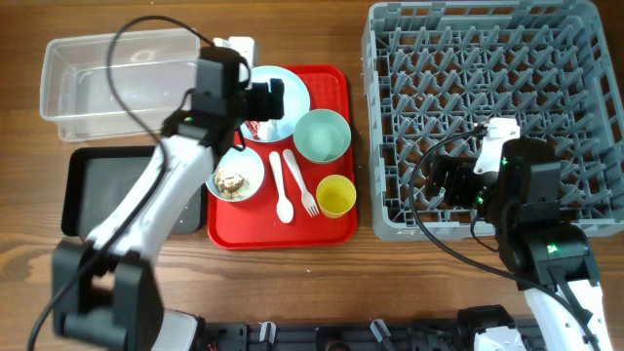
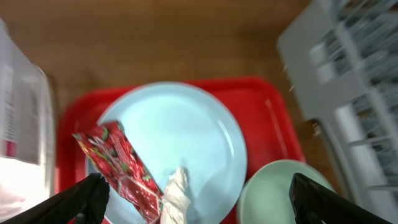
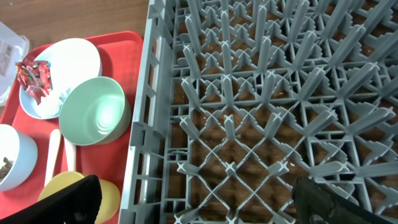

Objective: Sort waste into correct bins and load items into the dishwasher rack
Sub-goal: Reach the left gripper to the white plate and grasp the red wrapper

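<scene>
Snack wrapper (image 2: pixel 115 165) lay on pale blue plate (image 2: pixel 186 124); left gripper (image 2: pixel 199 199) hung above plate, jaws apart, off-centre. It needed centring over wrapper before pinching.

wrapper (image 2: pixel 117 163) on plate (image 2: pixel 186 124), plate on serving tray (image 1: pixel 234 224), rack (image 1: pixel 487 88) to its right

The overhead camera looks straight down on the whole desk (image 1: pixel 322 292), while the wrist cameras peer close, left over the plate (image 2: pixel 180 137), right over the rack (image 3: pixel 261 124), sharing the red tray (image 3: pixel 127 40).
</scene>
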Controlling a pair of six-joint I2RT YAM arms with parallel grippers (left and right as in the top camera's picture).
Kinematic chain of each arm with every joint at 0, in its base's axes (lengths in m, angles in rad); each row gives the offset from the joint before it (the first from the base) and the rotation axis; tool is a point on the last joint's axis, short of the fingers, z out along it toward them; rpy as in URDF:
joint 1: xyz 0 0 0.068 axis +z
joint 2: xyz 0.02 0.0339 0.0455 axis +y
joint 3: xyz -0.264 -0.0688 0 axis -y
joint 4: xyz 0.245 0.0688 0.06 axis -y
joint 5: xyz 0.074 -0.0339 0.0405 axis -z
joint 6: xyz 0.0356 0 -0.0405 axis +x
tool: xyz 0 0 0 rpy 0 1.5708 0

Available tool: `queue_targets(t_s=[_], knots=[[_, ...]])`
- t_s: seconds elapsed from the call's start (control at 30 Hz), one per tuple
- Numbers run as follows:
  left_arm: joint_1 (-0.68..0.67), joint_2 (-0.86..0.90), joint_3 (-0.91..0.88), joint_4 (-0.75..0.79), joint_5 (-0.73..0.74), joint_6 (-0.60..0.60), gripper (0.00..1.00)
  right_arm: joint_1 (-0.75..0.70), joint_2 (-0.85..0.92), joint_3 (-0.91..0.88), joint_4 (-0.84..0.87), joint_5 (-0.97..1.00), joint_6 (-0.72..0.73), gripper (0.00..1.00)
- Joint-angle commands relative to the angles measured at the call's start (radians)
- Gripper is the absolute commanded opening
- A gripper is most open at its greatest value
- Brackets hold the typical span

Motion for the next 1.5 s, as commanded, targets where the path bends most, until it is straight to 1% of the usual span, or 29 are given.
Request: queue_targets(t_s=[0.0, 0.03, 0.1, 0.13, 0.2, 0.3, 0.33, 0.37, 0.4, 0.43, 0.47, 0.53, 0.63, 0.77, 0.83, 0.87, 0.93, 1.0, 1.03, 1.07, 1.1, 1.13, 1.17, 1.23, 1.3, 1.33, 1.37, 1.4, 1.47], knots=[[-0.013, 0.146, 0.011, 0.004, -0.032, 0.017, 0.9, -0.003, 0.004, 0.025, 0.002, -0.008, -0.009, 1.0], [-0.013, 0.175, 0.011, 0.008, -0.032, 0.017, 0.89, -0.003, 0.004, 0.025, 0.001, -0.008, -0.008, 1.0], [-0.013, 0.272, 0.011, 0.035, -0.032, 0.017, 0.71, -0.003, 0.005, 0.025, 0.001, -0.008, -0.008, 1.0], [-0.013, 0.286, 0.011, 0.039, -0.032, 0.017, 0.7, -0.003, 0.005, 0.025, 0.001, -0.009, -0.007, 1.0], [-0.014, 0.318, 0.011, 0.042, -0.022, 0.017, 0.64, -0.003, 0.005, 0.025, -0.004, -0.009, -0.007, 1.0], [-0.014, 0.359, 0.011, 0.042, -0.017, 0.017, 0.63, -0.003, 0.006, 0.025, -0.007, -0.009, -0.007, 1.0], [-0.014, 0.37, 0.011, 0.042, -0.016, 0.017, 0.58, -0.003, 0.006, 0.025, -0.007, -0.009, -0.007, 1.0], [-0.014, 0.372, 0.011, 0.044, -0.016, 0.017, 0.38, -0.003, 0.005, 0.025, -0.009, -0.009, -0.007, 1.0], [-0.018, 0.372, 0.011, 0.046, -0.016, 0.017, 0.23, -0.003, 0.006, 0.025, -0.01, -0.009, -0.007, 1.0], [-0.018, 0.372, 0.011, 0.045, -0.016, 0.017, 0.15, -0.003, 0.006, 0.025, -0.009, -0.009, -0.007, 1.0], [-0.018, 0.371, 0.011, 0.042, -0.016, 0.016, 0.04, -0.003, 0.006, 0.025, -0.009, -0.009, -0.007, 1.0], [-0.018, 0.351, 0.011, 0.038, -0.016, 0.016, 0.04, -0.003, 0.006, 0.025, -0.009, -0.008, -0.007, 1.0], [-0.011, 0.256, 0.011, 0.032, -0.016, 0.01, 0.04, -0.003, 0.005, 0.025, -0.009, -0.008, -0.007, 1.0], [0.032, 0.085, 0.011, 0.029, -0.016, -0.114, 0.04, -0.003, 0.006, 0.025, -0.009, -0.008, -0.007, 1.0], [0.086, 0.011, 0.011, 0.027, -0.017, -0.156, 0.04, -0.003, 0.006, 0.025, -0.009, -0.008, -0.008, 1.0], [0.124, -0.008, 0.011, 0.031, -0.025, -0.205, 0.04, -0.003, 0.006, 0.025, -0.009, -0.008, -0.007, 1.0], [0.23, -0.003, 0.011, 0.035, -0.072, -0.272, 0.04, -0.003, 0.006, 0.025, -0.009, -0.008, -0.007, 1.0], [0.299, 0.021, 0.011, 0.04, -0.107, -0.282, 0.04, -0.003, 0.006, 0.025, -0.01, -0.009, -0.007, 1.0], [0.336, 0.042, 0.011, 0.057, -0.111, -0.283, 0.09, -0.003, 0.006, 0.025, -0.01, -0.009, -0.008, 1.0], [0.354, 0.057, 0.011, 0.065, -0.111, -0.283, 0.26, -0.003, 0.006, 0.025, -0.01, -0.009, -0.007, 1.0], [0.368, 0.075, 0.011, 0.069, -0.11, -0.283, 0.31, -0.003, 0.006, 0.025, -0.01, -0.009, -0.007, 1.0], [0.376, 0.087, 0.011, 0.078, -0.11, -0.283, 0.47, -0.003, 0.006, 0.025, -0.01, -0.009, -0.007, 1.0], [0.377, 0.09, 0.011, 0.101, -0.109, -0.282, 0.57, -0.003, 0.006, 0.025, -0.01, -0.009, -0.007, 0.99], [0.369, 0.055, 0.018, 0.124, -0.03, -0.267, 0.56, -0.003, 0.006, 0.025, -0.01, -0.008, -0.007, 1.0], [0.32, 0.023, 0.019, 0.097, 0.05, -0.267, 0.56, -0.003, 0.006, 0.025, -0.01, -0.009, -0.007, 1.0], [0.276, 0.02, 0.019, 0.063, 0.059, -0.267, 0.56, -0.003, 0.006, 0.025, -0.01, -0.009, -0.007, 1.0], [0.232, 0.023, 0.019, 0.029, 0.055, -0.267, 0.6, -0.003, 0.006, 0.025, -0.01, -0.009, -0.007, 1.0], [0.161, 0.042, 0.019, -0.009, 0.054, -0.267, 0.61, -0.003, 0.006, 0.025, -0.01, -0.009, -0.007, 0.99], [0.083, 0.089, 0.019, -0.015, 0.036, -0.27, 0.62, -0.003, 0.006, 0.025, -0.01, -0.009, -0.007, 1.0]])
